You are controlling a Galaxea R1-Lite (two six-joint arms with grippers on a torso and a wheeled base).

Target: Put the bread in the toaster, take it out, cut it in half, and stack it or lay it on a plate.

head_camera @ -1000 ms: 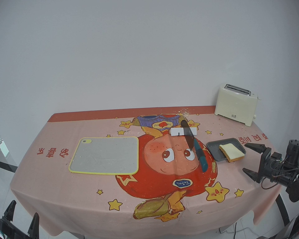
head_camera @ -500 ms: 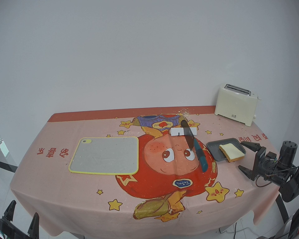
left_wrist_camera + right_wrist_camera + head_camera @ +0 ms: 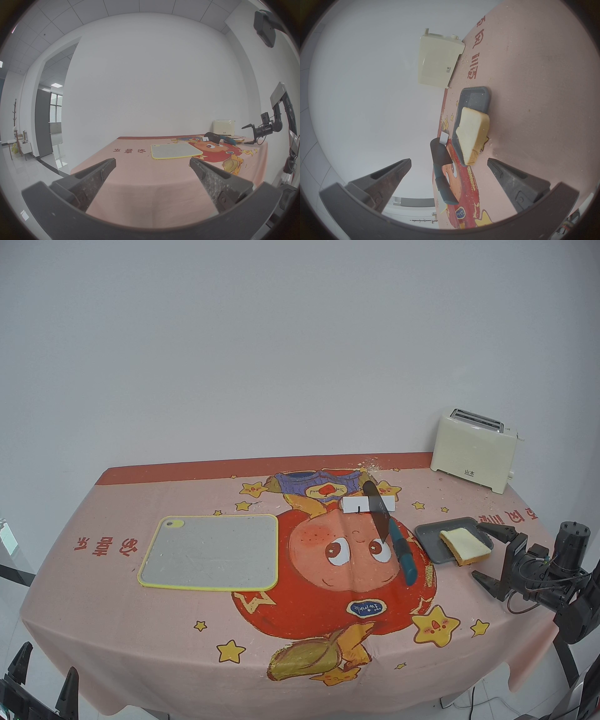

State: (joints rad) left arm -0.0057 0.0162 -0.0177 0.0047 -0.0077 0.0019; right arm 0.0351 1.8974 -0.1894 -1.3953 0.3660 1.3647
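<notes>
Toaster (image 3: 475,449) stands slots-up at the far right of the table (image 3: 125,609), near the grey tray (image 3: 431,535) where the bread slice (image 3: 465,544) overhangs one rim. The right gripper (image 3: 480,551) hangs just beside the slice, jaws spread wide, likely to take it. The left gripper (image 3: 152,161) sits off the near edge, jaws likewise apart and empty.

We are seeing a pale bread slice (image 3: 465,545) lying on a dark grey plate (image 3: 430,535) at the frame's right, overhanging its lower-right edge. The cream toaster (image 3: 475,449) is standing upright above them, and a blue-handled knife (image 3: 395,541) is lying just left of the plate.
</notes>
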